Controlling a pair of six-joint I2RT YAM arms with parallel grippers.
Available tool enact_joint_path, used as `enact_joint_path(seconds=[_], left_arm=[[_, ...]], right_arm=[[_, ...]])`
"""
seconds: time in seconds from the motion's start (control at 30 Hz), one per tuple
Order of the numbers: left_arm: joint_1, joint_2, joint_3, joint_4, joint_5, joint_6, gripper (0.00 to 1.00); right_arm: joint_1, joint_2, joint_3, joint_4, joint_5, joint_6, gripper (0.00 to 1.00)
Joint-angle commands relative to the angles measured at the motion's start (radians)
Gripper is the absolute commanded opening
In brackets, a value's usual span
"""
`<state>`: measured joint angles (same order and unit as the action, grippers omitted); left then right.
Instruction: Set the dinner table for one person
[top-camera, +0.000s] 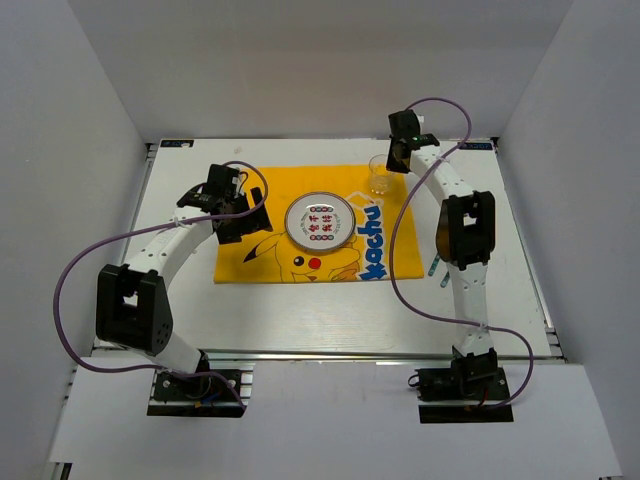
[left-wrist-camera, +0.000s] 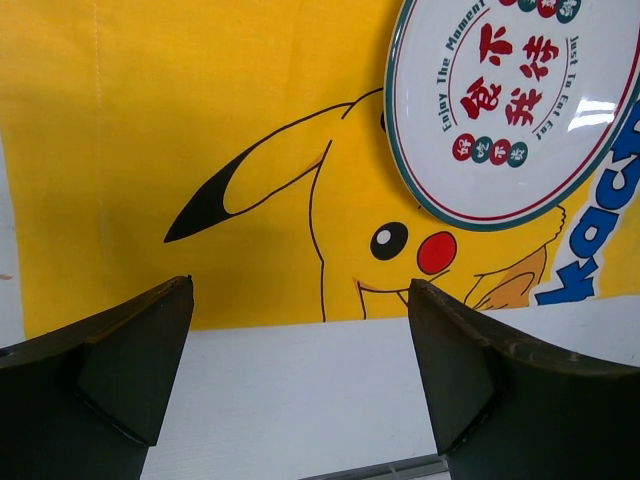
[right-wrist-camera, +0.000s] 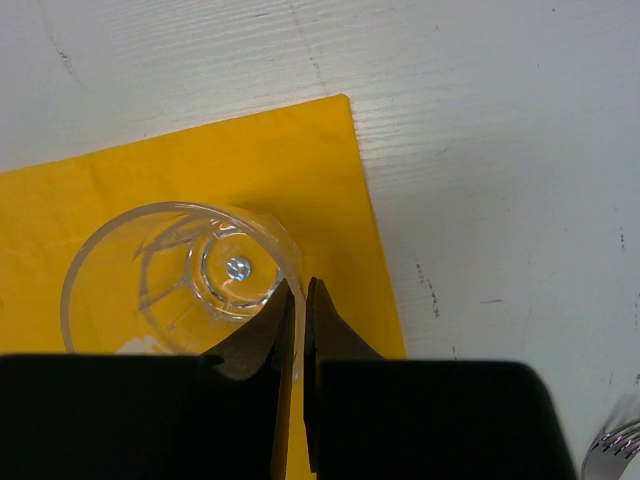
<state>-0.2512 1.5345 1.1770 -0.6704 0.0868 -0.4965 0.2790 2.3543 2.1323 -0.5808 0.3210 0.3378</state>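
The white dinner table (top-camera: 300, 320) carries a yellow Pikachu cloth (top-camera: 290, 185). A round white plate (top-camera: 319, 221) with a green rim and red characters lies on the cloth's middle; it also shows in the left wrist view (left-wrist-camera: 510, 100). A clear drinking glass (top-camera: 380, 178) stands upright at the cloth's far right corner. My right gripper (top-camera: 398, 160) is shut on the glass wall (right-wrist-camera: 170, 270), one finger inside the rim and one outside (right-wrist-camera: 300, 290). My left gripper (top-camera: 250, 215) is open and empty (left-wrist-camera: 300, 290), above the cloth's left part, left of the plate.
Pale blue cutlery (top-camera: 435, 265) lies on the table right of the cloth, partly hidden under the right arm. Metal fork tines (right-wrist-camera: 612, 455) show at the right wrist view's lower right corner. White walls enclose the table on three sides.
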Motion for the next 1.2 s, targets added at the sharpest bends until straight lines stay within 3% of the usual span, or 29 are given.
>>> enact_joint_path(seconds=[0.0,0.13,0.17,0.2,0.23,0.3,0.43,0.57,0.67,0.8,1.0,1.17], left_arm=[[-0.003,-0.042,0.001,0.011,0.008,0.009,0.98],[-0.003,-0.042,0.001,0.011,0.008,0.009,0.98],[-0.003,-0.042,0.001,0.011,0.008,0.009,0.98],[-0.003,-0.042,0.003,0.011,0.008,0.009,0.98],[-0.003,-0.042,0.003,0.009,0.008,0.009,0.98],[-0.003,-0.042,0.003,0.008,0.010,0.009,0.98],[-0.003,-0.040,0.013,-0.004,0.005,0.009,0.98],[-0.003,-0.016,0.075,-0.099,-0.124,0.006,0.98],[0.010,-0.001,0.089,-0.188,-0.249,-0.008,0.98],[0.010,-0.077,0.026,-0.176,-0.307,-0.071,0.98],[0.010,-0.198,-0.022,-0.147,-0.364,-0.086,0.98],[0.010,-0.223,-0.033,-0.123,-0.319,-0.068,0.98]], right_arm=[[-0.001,0.026,0.031,-0.001,0.027,-0.019,0.00],[-0.003,0.014,0.018,0.004,0.023,-0.013,0.01],[-0.001,0.013,0.018,0.006,0.020,-0.013,0.18],[-0.001,0.005,0.017,0.004,0.013,-0.013,0.42],[-0.001,-0.018,0.015,0.004,0.010,-0.010,0.76],[0.000,-0.056,0.000,0.012,0.012,-0.006,0.89],[-0.008,-0.217,-0.009,0.000,0.029,-0.002,0.89],[-0.037,-0.380,-0.102,-0.069,0.157,0.044,0.89],[-0.075,-0.542,-0.332,-0.093,0.202,0.105,0.89],[-0.115,-0.809,-0.798,0.008,0.159,0.177,0.89],[-0.172,-0.996,-1.113,0.009,0.190,0.259,0.89],[-0.219,-1.001,-1.264,0.051,0.136,0.264,0.88]])
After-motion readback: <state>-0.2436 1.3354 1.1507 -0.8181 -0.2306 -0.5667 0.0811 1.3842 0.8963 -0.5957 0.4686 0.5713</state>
